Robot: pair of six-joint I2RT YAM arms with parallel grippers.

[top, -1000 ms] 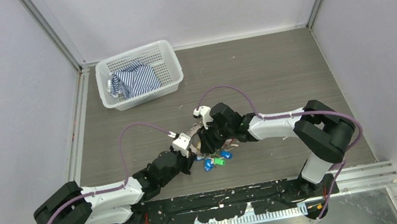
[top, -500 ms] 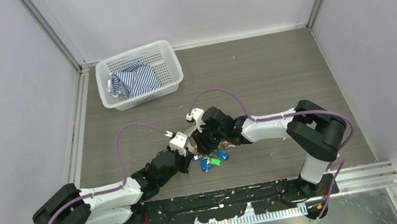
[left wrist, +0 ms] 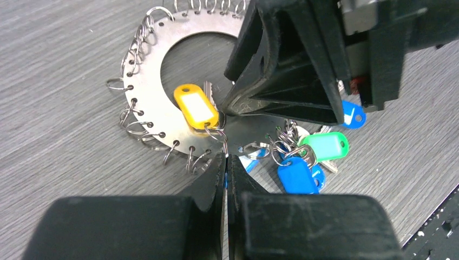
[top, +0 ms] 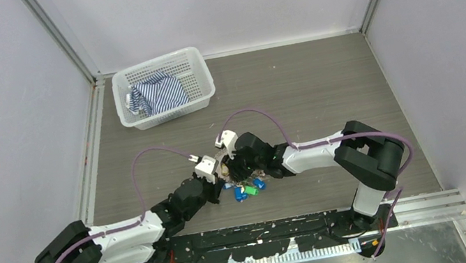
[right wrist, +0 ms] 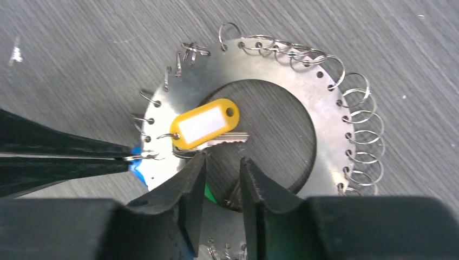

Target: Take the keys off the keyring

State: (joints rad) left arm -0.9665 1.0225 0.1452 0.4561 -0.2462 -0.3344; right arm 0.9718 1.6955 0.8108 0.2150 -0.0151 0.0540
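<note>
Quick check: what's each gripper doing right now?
Left gripper: shut, pinching a small split ring at the edge of the keyring.
Right gripper: open, fingertips just short of the yellow-tagged key, holding nothing.

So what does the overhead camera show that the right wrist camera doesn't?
Only overhead: the whole left arm and right arm, and the white basket holding a striped cloth. The right wrist: the yellow tag with its key and the wire loops round the keyring. Both: the grey table, the open right gripper, and the left gripper, closed at the keyring's rim.
</note>
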